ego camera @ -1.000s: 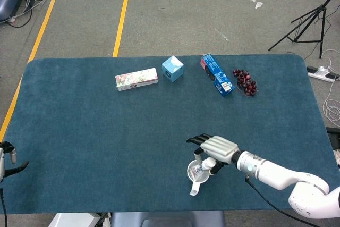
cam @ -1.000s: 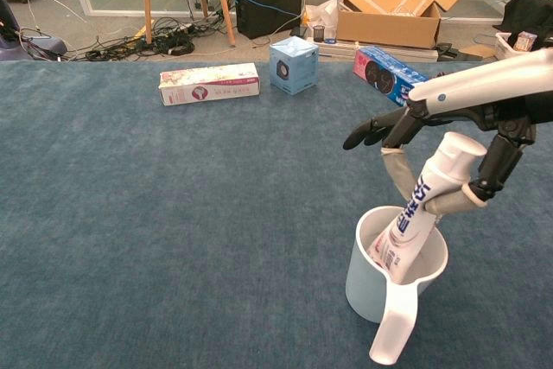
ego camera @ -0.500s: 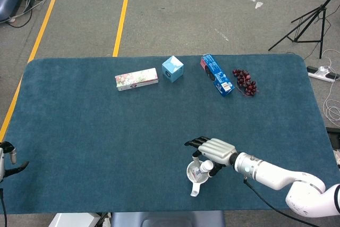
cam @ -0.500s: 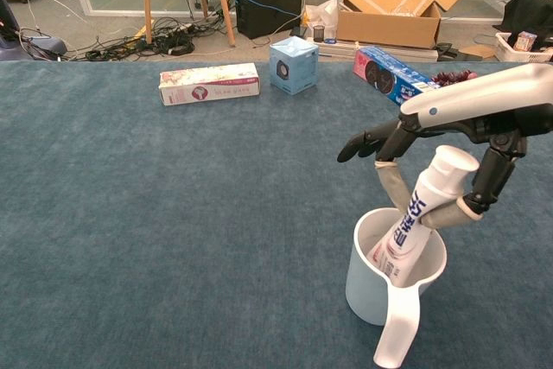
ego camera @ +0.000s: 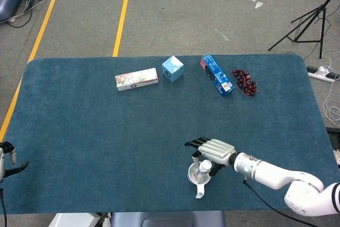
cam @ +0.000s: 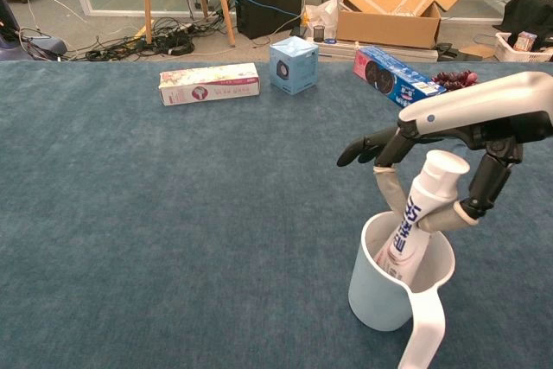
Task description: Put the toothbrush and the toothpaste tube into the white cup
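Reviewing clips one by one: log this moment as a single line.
right hand: pinches toothpaste tube | tube: leaning, lower end inside white cup | toothbrush: not seen | left hand: at table edge, state unclear

Toothpaste tube point(cam: 416, 222) bottom hidden in white cup point(cam: 380, 295); cup handle cut off; no toothbrush visible.

A table point(ego camera: 79, 131) covered in dark blue cloth is seen. Toward twelve o'clock a flowered box point(ego camera: 136, 79), a small light blue cube box point(ego camera: 172, 68), a blue snack box point(ego camera: 217, 74) and a bunch of dark grapes point(ego camera: 245, 82) are laid in a row. At five o'clock a white cup point(cam: 393, 287) is stood upright.
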Controlling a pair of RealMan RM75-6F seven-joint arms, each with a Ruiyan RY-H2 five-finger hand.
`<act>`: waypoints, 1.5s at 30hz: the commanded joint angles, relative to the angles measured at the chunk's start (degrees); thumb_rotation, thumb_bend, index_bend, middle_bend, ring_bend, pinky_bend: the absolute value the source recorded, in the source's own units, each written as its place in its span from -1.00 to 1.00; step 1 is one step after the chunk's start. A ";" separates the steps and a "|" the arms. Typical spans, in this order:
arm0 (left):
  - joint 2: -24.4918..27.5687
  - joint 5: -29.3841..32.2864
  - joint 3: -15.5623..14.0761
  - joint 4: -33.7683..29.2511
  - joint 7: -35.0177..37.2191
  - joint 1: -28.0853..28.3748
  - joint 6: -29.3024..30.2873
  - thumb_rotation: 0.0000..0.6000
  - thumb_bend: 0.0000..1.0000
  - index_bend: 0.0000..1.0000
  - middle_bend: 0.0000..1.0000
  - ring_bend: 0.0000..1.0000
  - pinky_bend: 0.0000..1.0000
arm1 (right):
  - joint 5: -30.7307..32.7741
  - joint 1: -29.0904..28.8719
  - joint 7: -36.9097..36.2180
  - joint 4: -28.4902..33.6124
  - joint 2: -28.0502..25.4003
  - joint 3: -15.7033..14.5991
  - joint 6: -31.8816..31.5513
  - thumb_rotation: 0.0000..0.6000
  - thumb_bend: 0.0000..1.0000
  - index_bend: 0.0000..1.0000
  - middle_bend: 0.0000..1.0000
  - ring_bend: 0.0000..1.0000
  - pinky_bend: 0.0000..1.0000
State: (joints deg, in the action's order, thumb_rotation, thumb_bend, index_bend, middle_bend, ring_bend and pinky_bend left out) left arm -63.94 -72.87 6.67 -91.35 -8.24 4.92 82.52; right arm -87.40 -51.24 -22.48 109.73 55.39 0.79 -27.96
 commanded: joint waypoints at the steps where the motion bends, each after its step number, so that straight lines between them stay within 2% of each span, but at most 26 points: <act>1: 0.00 -0.03 -0.01 0.01 0.01 0.00 0.00 1.00 -1.00 0.57 0.01 -0.24 -0.25 | -0.04 -0.09 -0.08 -0.07 0.08 -0.07 0.01 1.00 -0.46 0.06 -0.88 -1.00 -0.89; 11: 0.10 -0.10 -0.02 -0.11 0.05 -0.01 0.03 1.00 -1.00 0.57 0.01 -0.24 -0.25 | -0.37 -0.50 -0.46 0.01 0.21 -0.34 -0.10 1.00 -0.52 -0.06 -0.89 -1.00 -0.89; 24: 0.07 -0.05 -0.04 -0.04 0.05 0.02 -0.08 1.00 -1.00 0.57 0.02 -0.24 -0.25 | -1.53 -0.57 -1.51 1.15 -0.79 -0.46 -1.51 1.00 -0.53 -0.11 -0.89 -1.00 -0.89; 45: -0.16 0.22 -0.06 0.20 -0.50 0.13 -0.28 1.00 -1.00 0.57 0.02 -0.24 -0.25 | -4.87 -1.02 -6.59 5.84 -6.67 -0.30 -3.82 1.00 -0.53 -0.15 -0.90 -1.00 -0.89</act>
State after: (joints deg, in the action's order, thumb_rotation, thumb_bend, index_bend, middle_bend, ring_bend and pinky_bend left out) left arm -64.10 -72.66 6.61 -91.15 -8.74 5.05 82.25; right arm -92.01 -52.21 -28.77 115.35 48.99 0.48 -31.57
